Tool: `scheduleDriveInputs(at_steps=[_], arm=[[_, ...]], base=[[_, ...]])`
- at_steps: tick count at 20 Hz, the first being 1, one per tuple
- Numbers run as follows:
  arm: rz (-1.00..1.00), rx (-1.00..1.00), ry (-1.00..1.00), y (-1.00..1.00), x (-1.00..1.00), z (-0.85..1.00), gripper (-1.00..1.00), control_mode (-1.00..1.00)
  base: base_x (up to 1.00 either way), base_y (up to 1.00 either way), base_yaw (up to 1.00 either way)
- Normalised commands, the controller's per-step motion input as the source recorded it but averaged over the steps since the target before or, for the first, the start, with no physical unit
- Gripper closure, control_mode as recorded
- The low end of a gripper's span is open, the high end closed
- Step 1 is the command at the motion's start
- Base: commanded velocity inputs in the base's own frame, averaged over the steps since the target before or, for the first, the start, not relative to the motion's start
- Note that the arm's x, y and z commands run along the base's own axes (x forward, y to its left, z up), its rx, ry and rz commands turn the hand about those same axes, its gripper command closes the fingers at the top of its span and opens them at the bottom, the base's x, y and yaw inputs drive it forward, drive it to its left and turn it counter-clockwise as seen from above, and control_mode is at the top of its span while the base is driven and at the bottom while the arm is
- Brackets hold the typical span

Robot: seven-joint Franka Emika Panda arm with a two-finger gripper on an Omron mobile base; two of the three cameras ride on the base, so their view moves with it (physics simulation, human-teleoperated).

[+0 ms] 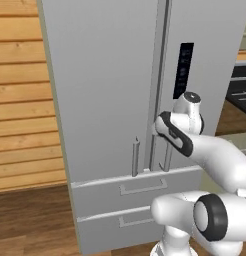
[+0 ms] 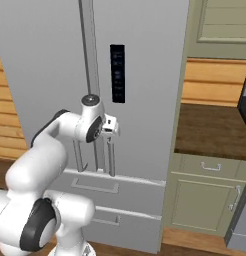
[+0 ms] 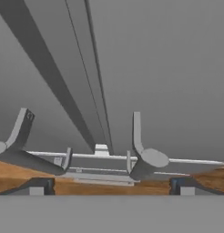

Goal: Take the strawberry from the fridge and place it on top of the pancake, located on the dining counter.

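White arm bent up from the base, elbow low, hand tilted steeply down toward the fridge (image 2: 140,65), gripper (image 3: 109,186) spread wide and holding nothing, just short of the right door's handle (image 2: 111,159), doors and both drawers shut, dark panel (image 2: 117,73) above.

base views: flank arm, share fridge (image 1: 110,90) front | hand view: close, facing doors
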Motion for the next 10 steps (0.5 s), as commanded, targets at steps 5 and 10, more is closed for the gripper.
scheduleDriveInputs(at_steps=[5, 10], arm=[[0.0, -0.03, -0.09, -0.02, 0.22, -0.07, -1.0, -1.0], [0.05, -0.01, -0.08, -0.33, 0.26, -0.19, -1.0, -1.0]], base=[[0.0, 0.0, 0.0], [0.0, 0.0, 0.0]])
